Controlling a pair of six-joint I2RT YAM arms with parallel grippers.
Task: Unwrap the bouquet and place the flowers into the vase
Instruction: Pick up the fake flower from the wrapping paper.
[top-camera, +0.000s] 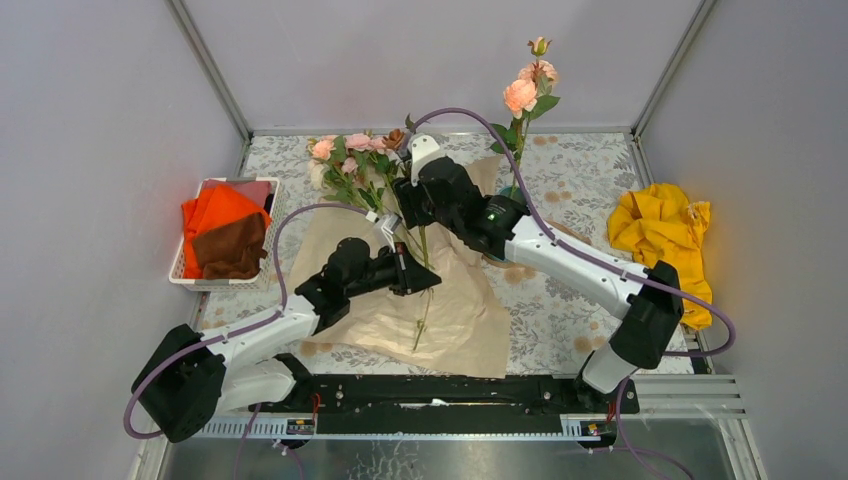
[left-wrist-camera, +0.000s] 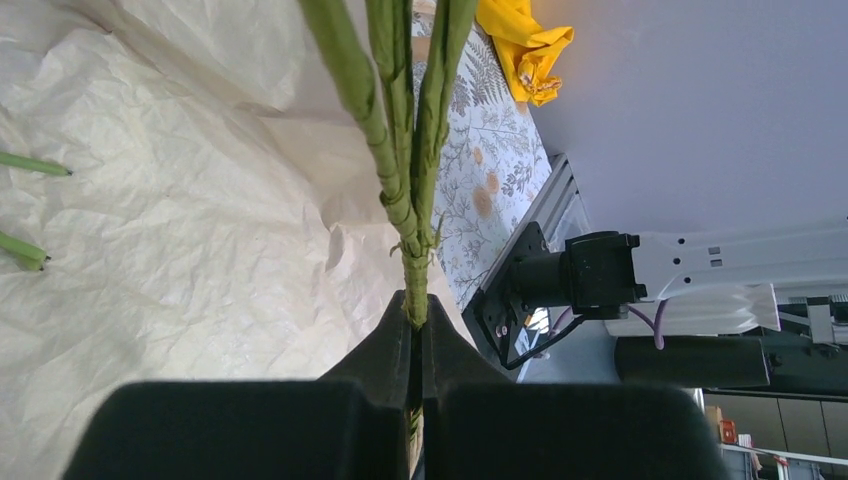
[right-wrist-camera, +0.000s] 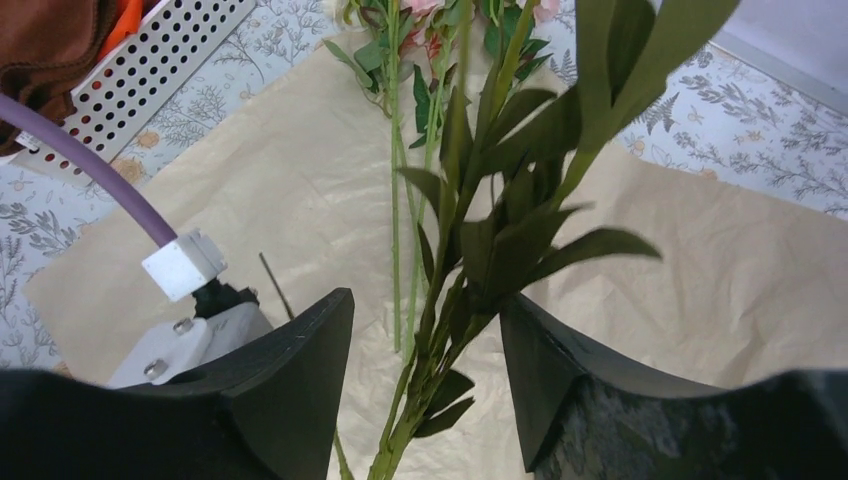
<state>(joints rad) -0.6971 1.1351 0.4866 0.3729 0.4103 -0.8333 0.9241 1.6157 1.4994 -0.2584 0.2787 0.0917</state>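
On the table (top-camera: 570, 330) we count one kraft paper sheet (top-camera: 450, 310) in the middle, one basket (top-camera: 215, 283) at the left edge, one yellow cloth (top-camera: 660, 225) at the right, three upright blooms (top-camera: 520, 97) by the far edge.

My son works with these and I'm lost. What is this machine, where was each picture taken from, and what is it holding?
Two robot arms, bolted to a table, each end in a two-finger tool. One picture looks down from above; the others come from wrist cameras. On the table lie opened paper, loose roses, a basket of cloths and a yellow cloth. The left tool is shut on stems. The right tool stands open around a leafy stem.
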